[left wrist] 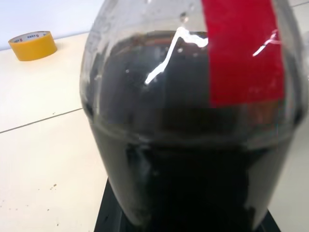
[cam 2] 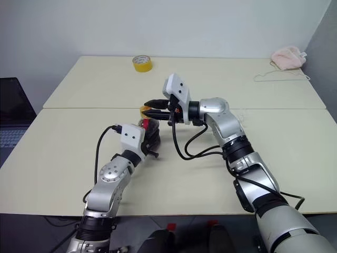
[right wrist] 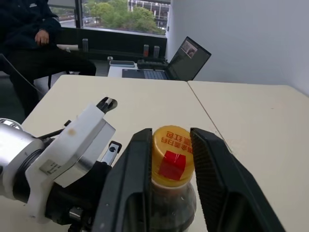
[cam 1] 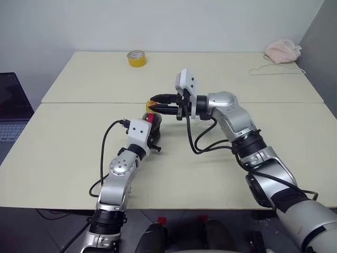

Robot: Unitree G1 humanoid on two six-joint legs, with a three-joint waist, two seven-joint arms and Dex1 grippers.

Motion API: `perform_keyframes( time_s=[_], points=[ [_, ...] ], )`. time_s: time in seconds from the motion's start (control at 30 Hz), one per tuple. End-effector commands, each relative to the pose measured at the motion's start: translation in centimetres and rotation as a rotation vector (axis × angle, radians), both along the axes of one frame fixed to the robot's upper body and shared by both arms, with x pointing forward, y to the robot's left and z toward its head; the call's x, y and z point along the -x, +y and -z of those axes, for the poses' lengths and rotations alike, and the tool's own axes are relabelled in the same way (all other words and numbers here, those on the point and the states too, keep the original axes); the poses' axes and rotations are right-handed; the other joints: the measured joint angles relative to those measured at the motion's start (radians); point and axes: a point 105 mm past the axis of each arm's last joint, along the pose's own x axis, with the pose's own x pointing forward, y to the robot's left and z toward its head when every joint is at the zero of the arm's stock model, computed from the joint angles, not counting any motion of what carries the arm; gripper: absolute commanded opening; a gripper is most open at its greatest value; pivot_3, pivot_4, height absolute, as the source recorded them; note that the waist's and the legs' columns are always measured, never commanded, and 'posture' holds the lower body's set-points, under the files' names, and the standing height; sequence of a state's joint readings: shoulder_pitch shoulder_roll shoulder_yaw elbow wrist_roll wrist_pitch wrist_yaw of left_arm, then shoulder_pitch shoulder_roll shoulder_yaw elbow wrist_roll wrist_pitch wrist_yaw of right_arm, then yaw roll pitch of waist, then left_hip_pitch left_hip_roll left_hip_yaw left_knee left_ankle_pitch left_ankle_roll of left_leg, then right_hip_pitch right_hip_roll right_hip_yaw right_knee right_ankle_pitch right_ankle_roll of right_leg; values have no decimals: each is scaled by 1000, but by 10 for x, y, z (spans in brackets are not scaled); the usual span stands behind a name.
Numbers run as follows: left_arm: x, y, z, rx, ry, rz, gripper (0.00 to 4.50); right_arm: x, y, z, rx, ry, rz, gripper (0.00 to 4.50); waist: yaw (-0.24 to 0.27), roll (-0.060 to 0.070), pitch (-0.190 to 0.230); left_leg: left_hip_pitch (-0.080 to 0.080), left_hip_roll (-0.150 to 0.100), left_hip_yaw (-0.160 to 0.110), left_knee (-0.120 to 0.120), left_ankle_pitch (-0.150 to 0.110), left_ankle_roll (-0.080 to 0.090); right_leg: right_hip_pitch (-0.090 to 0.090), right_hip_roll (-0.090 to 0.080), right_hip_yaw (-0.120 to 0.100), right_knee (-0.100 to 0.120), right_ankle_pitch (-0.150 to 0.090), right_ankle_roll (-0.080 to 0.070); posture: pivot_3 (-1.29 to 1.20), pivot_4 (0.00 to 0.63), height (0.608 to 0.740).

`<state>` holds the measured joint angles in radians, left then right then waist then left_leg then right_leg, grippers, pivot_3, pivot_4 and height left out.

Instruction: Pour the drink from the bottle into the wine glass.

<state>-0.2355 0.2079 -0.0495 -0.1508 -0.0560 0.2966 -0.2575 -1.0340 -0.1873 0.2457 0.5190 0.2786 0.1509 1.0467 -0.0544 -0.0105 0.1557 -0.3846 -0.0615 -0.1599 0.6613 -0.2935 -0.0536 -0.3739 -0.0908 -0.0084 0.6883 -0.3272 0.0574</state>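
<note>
On the far table we see a yellow tape roll, and at the far right corner a pink cloth with a thin cord trailing from it; both lie well apart from our work. A laptop sits off the table's left side, and our right wrist view shows a seated person beyond the table end. Nothing lies on the table between our arms and the bottle.

The bottle stands upright near the seam between the two tables, its long axis vertical and its yellow cap pointing up. Our left gripper is clamped tight on the bottle's lower body. Our right gripper reaches in level from the right, its two fingers standing on either side of the cap; we cannot tell whether they press on it or just flank it.

The dark drink fills the rounded body up to the shoulder, behind the red label strip. From the head views our left wrist covers most of the bottle, so we make out little more than cap and label. The bottle's base is cut off in the left wrist view.
</note>
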Motion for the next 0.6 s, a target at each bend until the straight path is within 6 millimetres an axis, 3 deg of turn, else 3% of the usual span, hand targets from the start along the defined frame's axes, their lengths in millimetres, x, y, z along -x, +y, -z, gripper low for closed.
perform_keyframes(
  time_s=[0.03, 0.23, 0.43, 0.6],
  points=[
    [7, -5, -42, 24, -168, 28, 791, 1, -12, -4, -19, 16, 29, 2497, 1, 0, 0, 0, 0, 0, 0, 0, 0, 0, 0, 0, 0, 0, 0, 0, 150, 740],
    [6, 1, -47, 27, -201, -22, 791, 29, -29, -25, -159, 61, 71, 4496, 6, 0, 0, -1, 0, 0, 0, 0, 0, 0, 0, 0, 0, 0, 0, 0, 150, 740],
    [2, 8, -49, 11, -228, -86, 791, 59, -21, -28, -261, 123, 144, 4500, 7, 0, 0, -1, 0, 0, 0, 0, 0, -1, 0, 0, 0, 0, 0, 0, 150, 740],
    [-1, 12, -45, -15, -229, -130, 791, 59, -3, -29, -307, 91, 287, 4500, 7, 0, 0, 0, 0, 0, 0, 0, 0, -1, 0, 1, 1, 0, 0, 0, 150, 740]
  ],
)
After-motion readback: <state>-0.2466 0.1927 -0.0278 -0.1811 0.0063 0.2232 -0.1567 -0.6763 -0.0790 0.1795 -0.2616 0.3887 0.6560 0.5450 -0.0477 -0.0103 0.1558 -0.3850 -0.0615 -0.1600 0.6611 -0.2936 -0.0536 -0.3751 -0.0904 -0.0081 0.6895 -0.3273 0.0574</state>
